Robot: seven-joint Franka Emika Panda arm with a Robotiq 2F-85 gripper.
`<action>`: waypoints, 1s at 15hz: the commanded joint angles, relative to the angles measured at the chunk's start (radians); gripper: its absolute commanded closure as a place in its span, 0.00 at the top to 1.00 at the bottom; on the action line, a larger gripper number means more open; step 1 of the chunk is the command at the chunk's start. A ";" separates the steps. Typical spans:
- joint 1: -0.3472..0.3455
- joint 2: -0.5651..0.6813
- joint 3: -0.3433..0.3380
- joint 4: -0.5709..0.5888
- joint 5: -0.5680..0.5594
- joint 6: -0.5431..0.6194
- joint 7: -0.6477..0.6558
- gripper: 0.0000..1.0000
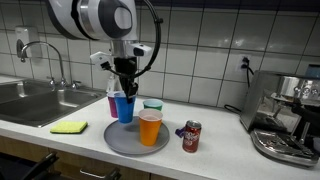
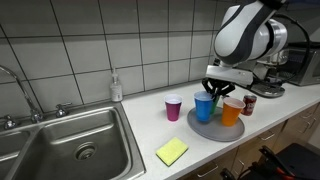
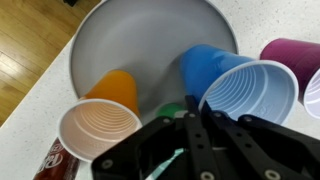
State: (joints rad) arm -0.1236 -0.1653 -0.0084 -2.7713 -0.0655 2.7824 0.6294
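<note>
My gripper (image 3: pixel 195 125) hangs over a grey round plate (image 3: pixel 130 40) and its fingers sit close together on the near rim of a blue cup (image 3: pixel 235 85). In both exterior views the gripper (image 1: pixel 124 88) (image 2: pixel 218 93) is at the top of the blue cup (image 1: pixel 125 107) (image 2: pixel 204 107), which is held just above the plate (image 1: pixel 120 140) (image 2: pixel 205 130). An orange cup (image 1: pixel 150 128) (image 2: pixel 231 112) (image 3: pixel 105 115) stands on the plate beside it. A green cup (image 1: pixel 153 105) (image 3: pixel 172 110) is partly hidden behind them.
A purple cup (image 2: pixel 174 108) (image 3: pixel 290 52) stands on the counter beside the plate. A red soda can (image 1: pixel 191 136) (image 2: pixel 248 104) is on the plate's other side. A yellow sponge (image 1: pixel 69 127) (image 2: pixel 172 151) lies near the sink (image 2: pixel 70 150). An espresso machine (image 1: pixel 285 115) stands at the counter's end.
</note>
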 commanded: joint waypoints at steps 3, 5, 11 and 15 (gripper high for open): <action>0.014 0.023 0.000 -0.001 0.050 0.035 -0.082 0.01; 0.019 0.037 0.001 -0.001 0.068 0.049 -0.102 0.01; 0.003 0.063 0.008 -0.001 0.020 0.048 -0.085 0.01; 0.004 0.072 0.001 -0.001 0.009 0.044 -0.088 0.01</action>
State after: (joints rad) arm -0.1068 -0.0953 -0.0093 -2.7717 -0.0372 2.8280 0.5433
